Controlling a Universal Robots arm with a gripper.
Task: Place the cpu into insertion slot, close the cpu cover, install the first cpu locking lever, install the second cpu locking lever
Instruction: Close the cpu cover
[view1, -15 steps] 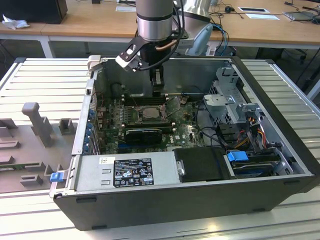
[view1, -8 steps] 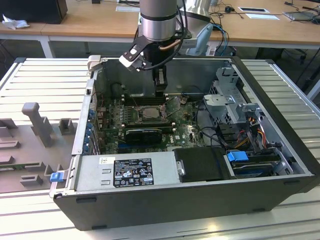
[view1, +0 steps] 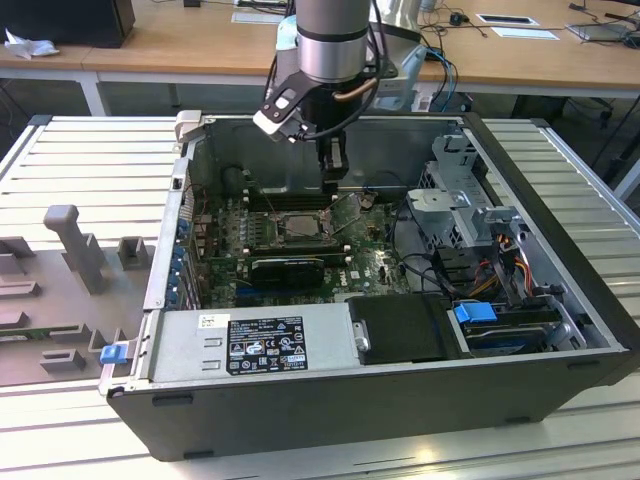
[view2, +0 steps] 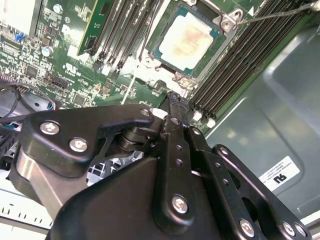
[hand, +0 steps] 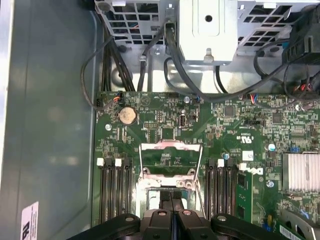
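Observation:
The cpu (view2: 188, 39), a pale silvery-beige square, lies flat in the insertion slot (view2: 166, 54) on the green board. In the first wrist view the cpu cover (hand: 171, 145), a silver frame with a big window, stands raised off the socket. A thin wire locking lever (view2: 272, 15) sticks out past the socket's corner. My gripper (view1: 332, 180) hangs just above the far edge of the insertion slot (view1: 300, 226), beside the raised cover. Its black fingers are pressed together with nothing between them, as seen on the gripper (view2: 172, 97) and again on the gripper (hand: 171, 212).
Black memory slots (hand: 115, 190) flank the socket on both sides. A long black card (view1: 288, 268) lies in front of it. A power supply (view1: 260, 345) fills the case front, a metal drive cage (view1: 460, 200) with cables (hand: 150, 60) sits toward the exterior view's right.

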